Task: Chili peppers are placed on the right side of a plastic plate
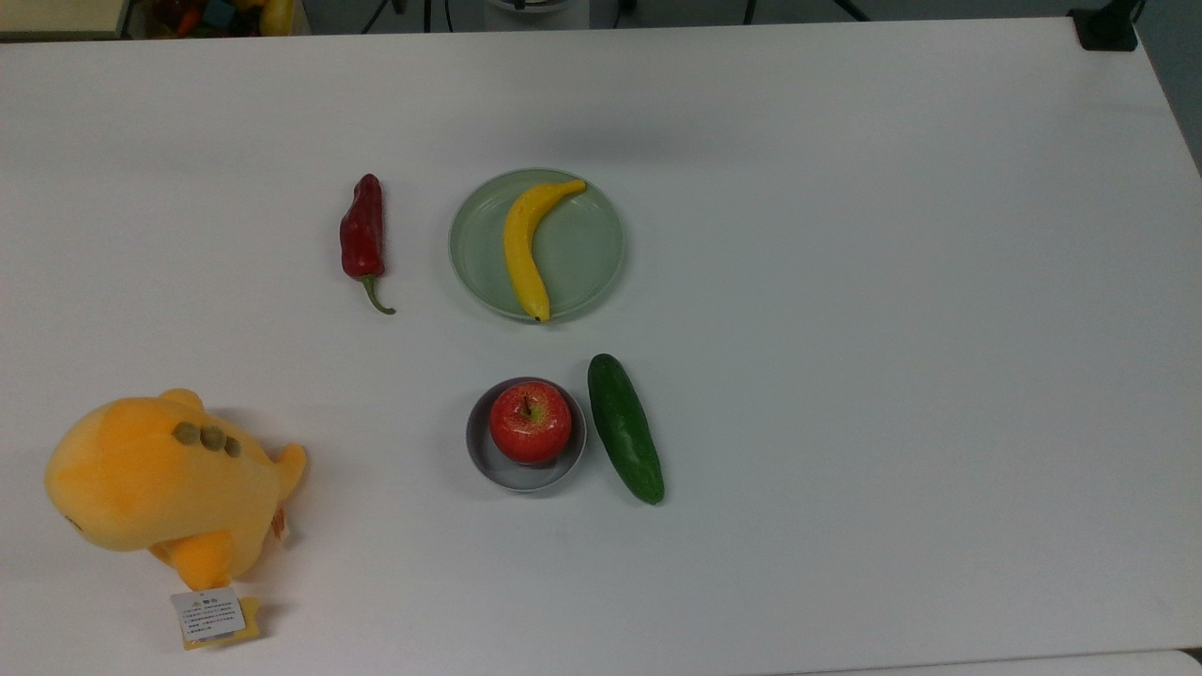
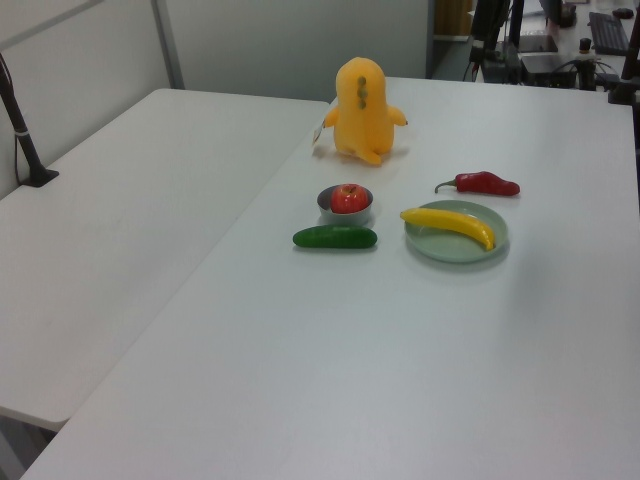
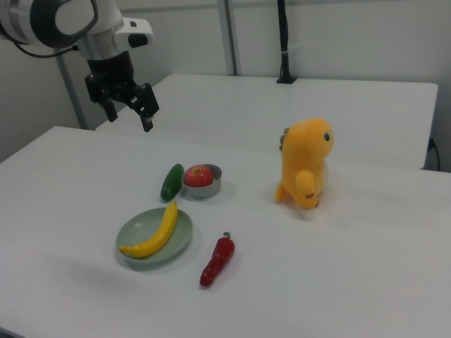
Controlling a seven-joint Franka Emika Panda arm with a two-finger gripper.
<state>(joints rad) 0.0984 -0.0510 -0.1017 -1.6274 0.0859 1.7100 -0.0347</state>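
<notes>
- White table point(image 1: 845, 282) under everything, with a second white table butted against it in the left view.
- The chili pepper lies flat on the table, near the plastic plate point(image 1: 587, 249) and apart from it, on the top view's left of it; green stem toward the bottom.
- A banana point(image 1: 521, 246) lies across the plate.
- Below in the top view: a grey bowl point(image 1: 516, 474) holding an apple point(image 1: 531, 422), with a cucumber point(image 1: 624, 427) just beside.
- An orange plush toy point(image 1: 160, 483) stands well apart.
- My gripper point(image 3: 128, 107) hangs high above the table in the right view, fingers spread, empty; my arm is cut off at the frame edge.
</notes>
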